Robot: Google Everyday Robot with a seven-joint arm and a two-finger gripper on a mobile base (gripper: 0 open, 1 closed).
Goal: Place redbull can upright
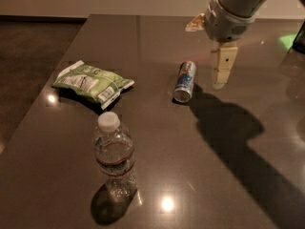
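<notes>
The redbull can [185, 81], blue and silver with a silver end facing me, lies on its side near the middle of the dark table [190, 166]. My gripper [222, 70] hangs from the arm at the upper right, fingers pointing down, just right of the can and above the table, apart from the can. It holds nothing that I can see.
A green snack bag [91, 83] lies at the left. A clear water bottle [114, 155] with a white cap stands upright in front. The table's left edge runs diagonally past the bag. The arm's shadow falls across the right side.
</notes>
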